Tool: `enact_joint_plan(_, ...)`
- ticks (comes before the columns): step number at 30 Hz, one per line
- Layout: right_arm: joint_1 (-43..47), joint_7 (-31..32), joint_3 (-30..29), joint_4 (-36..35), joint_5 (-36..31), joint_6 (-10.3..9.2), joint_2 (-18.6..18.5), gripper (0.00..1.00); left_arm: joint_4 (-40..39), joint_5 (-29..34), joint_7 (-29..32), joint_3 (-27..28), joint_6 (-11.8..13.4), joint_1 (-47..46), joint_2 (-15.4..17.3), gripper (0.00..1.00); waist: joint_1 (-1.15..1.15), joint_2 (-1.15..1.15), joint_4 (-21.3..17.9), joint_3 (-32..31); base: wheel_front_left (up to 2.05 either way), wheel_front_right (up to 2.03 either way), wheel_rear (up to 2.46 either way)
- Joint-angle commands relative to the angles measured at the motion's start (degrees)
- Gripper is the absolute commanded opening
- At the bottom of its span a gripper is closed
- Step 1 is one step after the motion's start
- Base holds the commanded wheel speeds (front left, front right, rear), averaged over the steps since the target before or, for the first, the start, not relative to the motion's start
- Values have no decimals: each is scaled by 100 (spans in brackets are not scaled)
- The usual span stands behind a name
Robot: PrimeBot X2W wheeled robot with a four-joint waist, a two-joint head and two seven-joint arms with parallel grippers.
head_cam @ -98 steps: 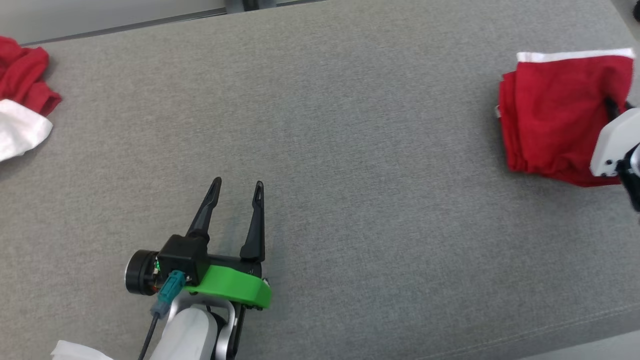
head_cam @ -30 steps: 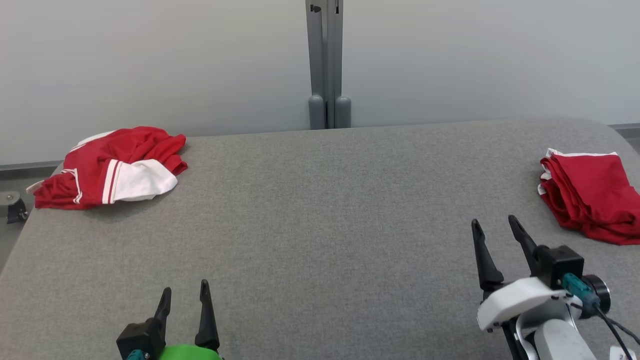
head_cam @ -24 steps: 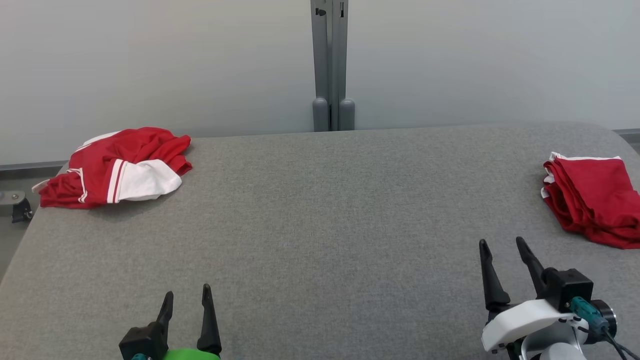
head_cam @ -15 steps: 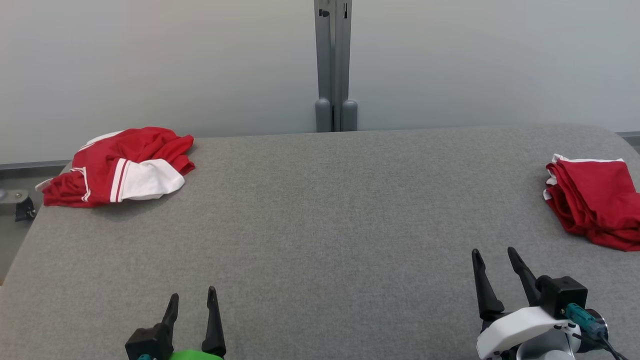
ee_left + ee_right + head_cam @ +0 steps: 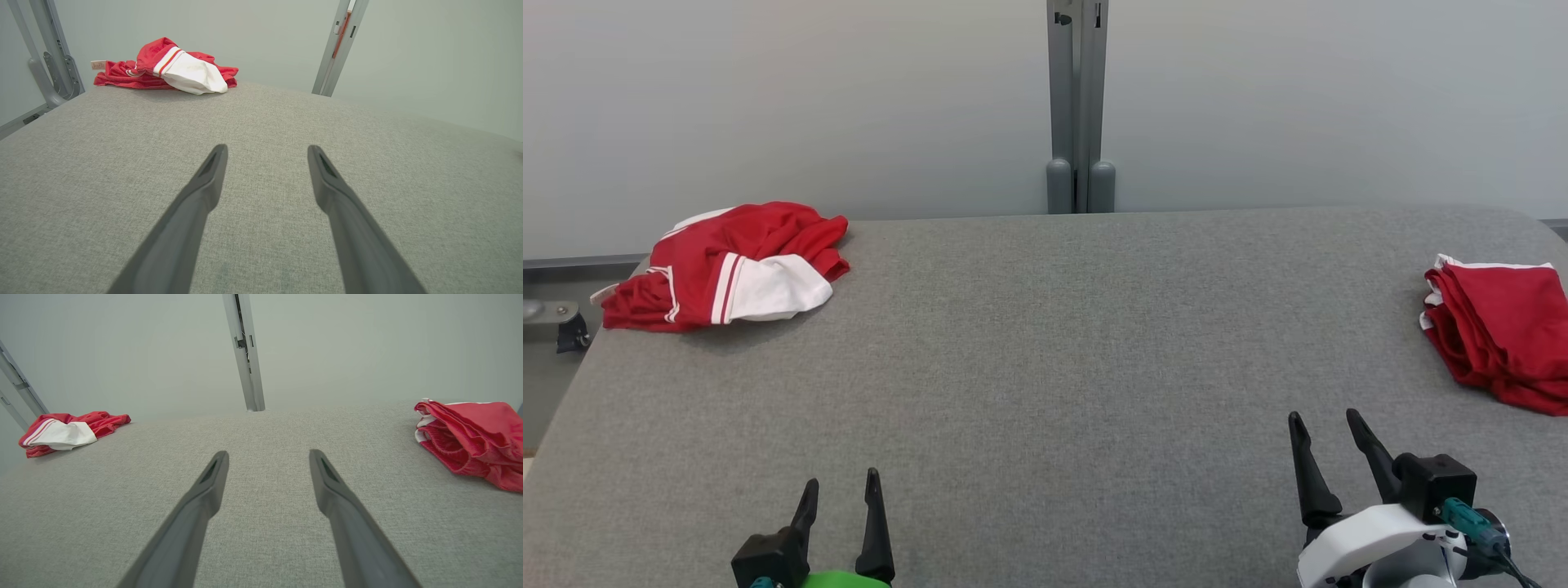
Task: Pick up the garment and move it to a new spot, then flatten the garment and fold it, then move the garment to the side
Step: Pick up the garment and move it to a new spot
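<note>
Head view shows the folded garment (image 5: 1503, 327) lying at the right edge of the grey tabletop (image 5: 1045, 343). It is a compact red stack of layers with a thin white band along its far edge and slightly rumpled folds on its left side. At the far left corner lies a crumpled garment (image 5: 735, 265), red with a white panel and white stripes, heaped loosely. The left claw (image 5: 841, 478) and the right claw (image 5: 1322, 415) hover over the near side, both spread wide and empty, well apart from either garment.
</note>
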Motion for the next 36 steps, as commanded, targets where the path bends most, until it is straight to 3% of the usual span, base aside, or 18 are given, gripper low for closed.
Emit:
enact_joint_plan(1, -1, -15, 1, 4, 19, -9, -7, 100, 7, 48, -16, 23, -38, -88, 4, 100, 0, 0, 21, 5, 0, 0, 0)
enact_joint_plan(8, 28, -33, 4, -97, 33, -9, -7, 100, -26, 94, -10, 38, -41, -137, 3, 100, 0, 0, 364, 59, 0, 0, 0)
enact_joint_plan(20, -24, -47, 205, -205, 211, -9, -8, 100, -115, 243, -9, 112, -44, -235, 70, 100, 0, 0, 1928, 239, 0, 0, 0)
enact_joint_plan(26, -90, -52, 330, -214, 244, -9, -11, 100, -164, 250, -9, 202, -19, -204, 81, 100, 0, 0, 2526, 302, 0, 0, 0)
enact_joint_plan(36, -403, -52, 715, -105, 147, -9, -14, 100, -452, 198, -9, 464, 65, -5, 36, 100, 0, 0, 2695, 534, 0, 0, 0)
